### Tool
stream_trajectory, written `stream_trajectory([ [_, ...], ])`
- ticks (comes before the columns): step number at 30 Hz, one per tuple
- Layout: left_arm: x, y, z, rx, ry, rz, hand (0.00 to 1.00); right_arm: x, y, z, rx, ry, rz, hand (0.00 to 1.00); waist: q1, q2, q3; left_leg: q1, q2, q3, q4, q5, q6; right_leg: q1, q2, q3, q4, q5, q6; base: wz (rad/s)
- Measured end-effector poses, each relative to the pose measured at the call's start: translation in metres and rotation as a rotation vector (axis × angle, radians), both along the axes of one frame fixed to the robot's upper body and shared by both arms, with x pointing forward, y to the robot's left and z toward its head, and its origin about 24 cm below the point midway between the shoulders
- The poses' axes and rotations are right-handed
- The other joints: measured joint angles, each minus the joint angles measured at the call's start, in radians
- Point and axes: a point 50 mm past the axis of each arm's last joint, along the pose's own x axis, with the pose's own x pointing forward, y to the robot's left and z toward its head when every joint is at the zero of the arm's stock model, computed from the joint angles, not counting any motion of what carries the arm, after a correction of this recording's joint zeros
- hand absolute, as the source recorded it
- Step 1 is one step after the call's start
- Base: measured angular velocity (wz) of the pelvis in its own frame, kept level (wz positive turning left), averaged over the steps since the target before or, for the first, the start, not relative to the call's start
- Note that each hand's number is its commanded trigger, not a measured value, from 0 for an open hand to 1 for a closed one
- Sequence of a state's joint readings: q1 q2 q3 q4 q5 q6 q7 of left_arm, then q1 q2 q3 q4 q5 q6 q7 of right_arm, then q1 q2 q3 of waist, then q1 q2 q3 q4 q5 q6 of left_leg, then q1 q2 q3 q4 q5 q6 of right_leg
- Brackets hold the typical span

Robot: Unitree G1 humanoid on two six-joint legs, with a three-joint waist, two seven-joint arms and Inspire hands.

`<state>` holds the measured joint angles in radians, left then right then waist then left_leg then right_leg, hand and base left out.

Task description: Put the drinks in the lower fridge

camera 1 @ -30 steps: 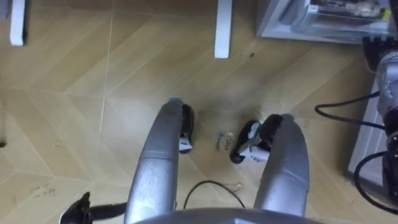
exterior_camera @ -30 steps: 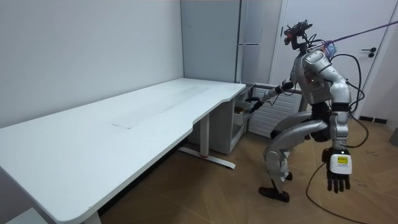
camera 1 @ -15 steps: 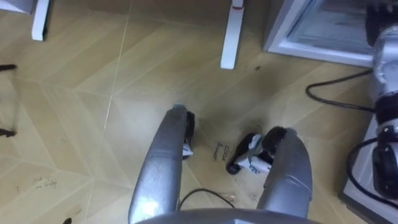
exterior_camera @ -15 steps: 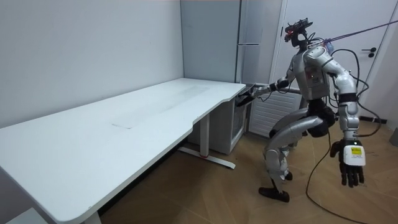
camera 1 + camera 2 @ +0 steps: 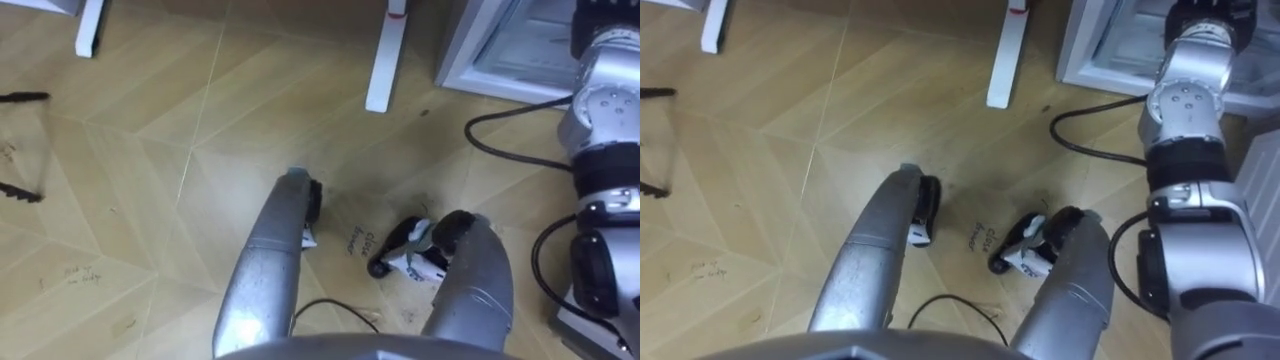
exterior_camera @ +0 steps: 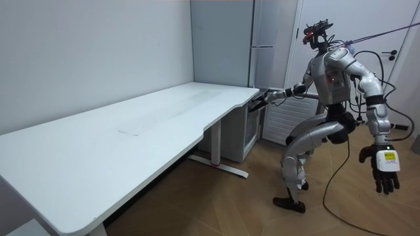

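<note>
I count one lower fridge [image 5: 492,58], in the far right corner of my head view. It is cut off by the top edge, so I get its white frame and a pale, glassy front but cannot make out what sits inside.

My right arm reaches up toward it, and the right hand [image 5: 1203,14] is one dark shape at the picture's top edge, mostly cropped. It is spread, but I cannot tell whether it has hold of anything. In the room view the same hand is just beside the far end of the desk [image 6: 131,131], in front of the fridge, too small to settle that.

The left hand [image 6: 386,172] hangs low at the room view's right, well apart from the fridge, its fingers straight, pointing down and empty.

There is one desk, and two of its white feet [image 5: 385,60] lie on the wooden floor [image 5: 150,180], one far left and one just left of the fridge; both run out of the top of the picture.

Two thin dark streaks [image 5: 22,97] at the left edge are cut off, and I cannot say what they are.

The robot stands with bent knees to the right of the desk's end and the fridge in the room view.
</note>
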<state>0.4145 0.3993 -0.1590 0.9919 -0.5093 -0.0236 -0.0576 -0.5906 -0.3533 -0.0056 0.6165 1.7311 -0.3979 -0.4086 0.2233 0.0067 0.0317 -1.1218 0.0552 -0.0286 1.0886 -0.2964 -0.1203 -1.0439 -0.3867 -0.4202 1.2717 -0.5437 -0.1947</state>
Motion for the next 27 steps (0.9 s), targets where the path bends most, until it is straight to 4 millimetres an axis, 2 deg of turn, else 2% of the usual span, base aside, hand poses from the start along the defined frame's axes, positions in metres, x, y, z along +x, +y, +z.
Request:
stream_trajectory([
  [2, 0.002, 0.0, 0.0, -0.001, -0.009, -0.005, 0.0, 0.0, 0.0, 0.0, 0.003, -0.001, -0.003, 0.0, -0.003, 0.001, 0.0003, 0.002, -0.003, -0.001, -0.008, 0.007, -0.001, 0.006, -0.004, -0.006, -0.005, 0.002, 0.001, 0.11],
  [3, 0.004, 0.0, 0.0, -0.001, -0.015, -0.007, 0.0, -0.001, -0.002, 0.0, 0.014, -0.004, -0.011, 0.0, -0.013, 0.002, 0.0009, 0.005, -0.015, -0.005, -0.016, 0.013, 0.002, 0.011, -0.015, -0.01, -0.006, 0.002, 0.002, 0.18],
  [8, 0.011, -0.002, 0.0, -0.006, -0.04, -0.019, 0.0, -0.001, -0.003, -0.003, 0.005, 0.003, -0.004, 0.0, -0.012, 0.004, 0.0021, 0.008, -0.015, -0.004, -0.025, 0.016, 0.006, 0.014, -0.014, -0.013, -0.02, 0.006, 0.006, 0.03],
  [11, 0.014, -0.003, 0.0, -0.007, -0.041, -0.028, 0.0, -0.003, -0.008, -0.023, -0.067, 0.043, 0.046, 0.0, -0.025, -0.001, 0.006, 0.028, -0.016, -0.002, -0.032, 0.015, 0.009, 0.039, -0.014, -0.015, -0.032, 0.01, 0.013, 0.0],
  [15, 0.032, -0.006, 0.004, -0.021, -0.11, -0.067, 0.0, -0.013, -0.03, -0.045, -0.197, 0.147, 0.134, 0.0, -0.026, -0.013, 0.0122, 0.058, -0.017, 0.002, -0.055, 0.013, 0.022, 0.079, -0.011, -0.023, -0.068, 0.024, 0.04, 0.04],
  [17, 0.032, -0.006, 0.004, -0.018, -0.113, -0.067, 0.0, -0.019, -0.038, -0.055, -0.222, 0.185, 0.161, 0.0, -0.024, -0.021, 0.0169, 0.091, -0.015, 0.006, -0.064, 0.004, 0.035, 0.113, -0.006, -0.024, -0.088, 0.031, 0.052, -0.06],
  [19, 0.03, -0.006, 0.004, -0.019, -0.102, -0.069, 0.0, -0.026, -0.043, -0.065, -0.26, 0.226, 0.196, 0.0, -0.026, -0.026, 0.019, 0.133, -0.016, 0.006, -0.09, 0.0, 0.044, 0.164, 0.006, -0.032, -0.133, 0.047, 0.076, -0.04],
  [21, 0.03, -0.006, 0.003, -0.022, -0.097, -0.072, 0.0, -0.032, -0.048, -0.073, -0.287, 0.271, 0.214, 0.0, -0.026, -0.026, 0.0188, 0.165, -0.016, 0.006, -0.114, -0.001, 0.053, 0.203, 0.013, -0.043, -0.171, 0.063, 0.091, 0.0],
  [22, 0.03, -0.006, 0.003, -0.019, -0.096, -0.071, 0.0, -0.038, -0.052, -0.078, -0.297, 0.301, 0.218, 0.0, -0.028, -0.027, 0.0193, 0.184, -0.018, 0.006, -0.133, 0.002, 0.058, 0.226, 0.024, -0.043, -0.198, 0.077, 0.11, 0.0],
  [24, 0.034, -0.007, 0.002, -0.021, -0.102, -0.069, 0.0, -0.045, -0.057, -0.084, -0.307, 0.324, 0.225, 0.0, -0.027, -0.03, 0.0184, 0.209, -0.024, 0.008, -0.158, 0.006, 0.061, 0.251, 0.036, -0.042, -0.231, 0.093, 0.126, -0.02],
  [27, 0.048, -0.009, 0.0, -0.027, -0.126, -0.072, 0.0, -0.059, -0.061, -0.098, -0.322, 0.368, 0.259, 0.0, -0.029, -0.031, 0.019, 0.271, -0.033, 0.01, -0.209, 0.014, 0.074, 0.314, 0.043, -0.046, -0.29, 0.118, 0.137, 0.0],
])
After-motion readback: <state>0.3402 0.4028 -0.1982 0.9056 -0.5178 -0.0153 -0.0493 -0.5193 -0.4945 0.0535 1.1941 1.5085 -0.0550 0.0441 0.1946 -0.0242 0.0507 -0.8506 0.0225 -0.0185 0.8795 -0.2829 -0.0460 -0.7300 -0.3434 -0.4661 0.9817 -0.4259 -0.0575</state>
